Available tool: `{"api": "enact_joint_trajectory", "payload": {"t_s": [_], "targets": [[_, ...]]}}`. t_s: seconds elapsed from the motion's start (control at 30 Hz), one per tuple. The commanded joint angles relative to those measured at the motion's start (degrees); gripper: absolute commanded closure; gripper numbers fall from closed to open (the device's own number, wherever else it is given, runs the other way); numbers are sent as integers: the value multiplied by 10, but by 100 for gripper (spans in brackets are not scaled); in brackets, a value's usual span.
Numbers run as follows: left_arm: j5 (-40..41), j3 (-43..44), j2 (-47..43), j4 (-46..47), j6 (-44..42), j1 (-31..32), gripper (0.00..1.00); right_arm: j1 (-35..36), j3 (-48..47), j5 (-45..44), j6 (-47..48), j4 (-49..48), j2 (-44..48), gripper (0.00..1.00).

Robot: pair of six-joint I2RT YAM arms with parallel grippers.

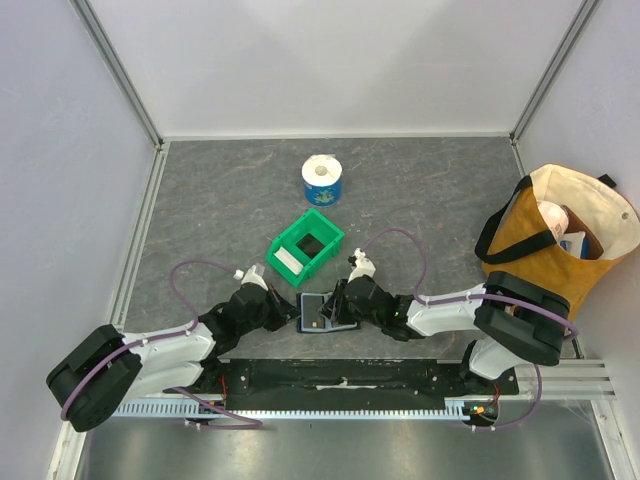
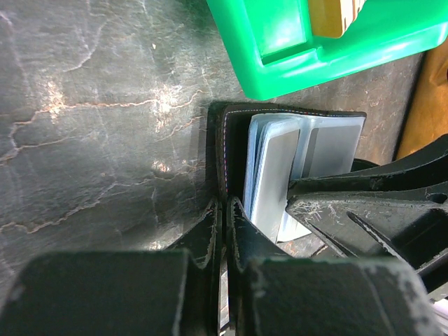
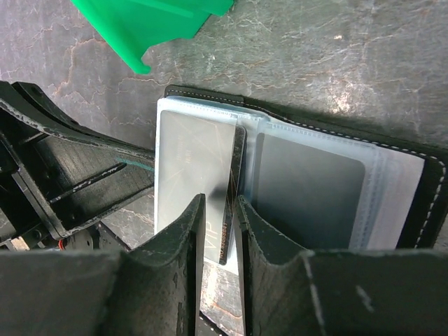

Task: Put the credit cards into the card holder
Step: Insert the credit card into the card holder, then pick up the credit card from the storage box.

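Your right gripper (image 3: pixel 218 231) is slightly open and empty over the open card holder (image 3: pixel 308 182), which lies between the arms and which the left gripper (image 2: pixel 224 231) clamps by its cover. If the card twists, it'll probably miss the sleeve.

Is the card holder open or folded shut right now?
Open. The card holder lies spread on the table, its clear inner pockets facing up, one edge pinched by the left tool.

Lab test cell — white panel walls (image 1: pixel 330 60) (aluminium-framed), grey tabletop (image 1: pixel 420 200).
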State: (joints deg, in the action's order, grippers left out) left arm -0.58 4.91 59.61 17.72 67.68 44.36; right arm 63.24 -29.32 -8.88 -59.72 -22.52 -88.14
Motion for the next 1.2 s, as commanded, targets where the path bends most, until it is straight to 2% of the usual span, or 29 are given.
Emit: {"api": "enact_joint_trajectory", "payload": {"t_s": [0.0,0.13,0.27,0.37,0.5,0.77,0.93,1.17], "targets": [[9,-22,15,-77,-25,0,98,6,-15,21,2,-37,5,69],[9,-23,10,-79,-25,0,98,5,-25,-21,27,26,46,52],[15,-24,0,-89,-26,1,98,-5,-71,-61,97,115,99,43],[24,-21,-12,-103,-29,0,98,-29,-130,-39,169,161,109,35],[45,-8,-32,-141,-41,0,98,-65,-223,10,242,208,74,29],[73,12,-61,-189,-70,1,98,-118,-387,88,314,272,-62,25],[76,5,-69,-186,-63,0,98,-138,-447,169,331,282,-143,24],[80,13,-50,-184,-72,0,98,-147,-502,201,365,301,-204,21]]}}
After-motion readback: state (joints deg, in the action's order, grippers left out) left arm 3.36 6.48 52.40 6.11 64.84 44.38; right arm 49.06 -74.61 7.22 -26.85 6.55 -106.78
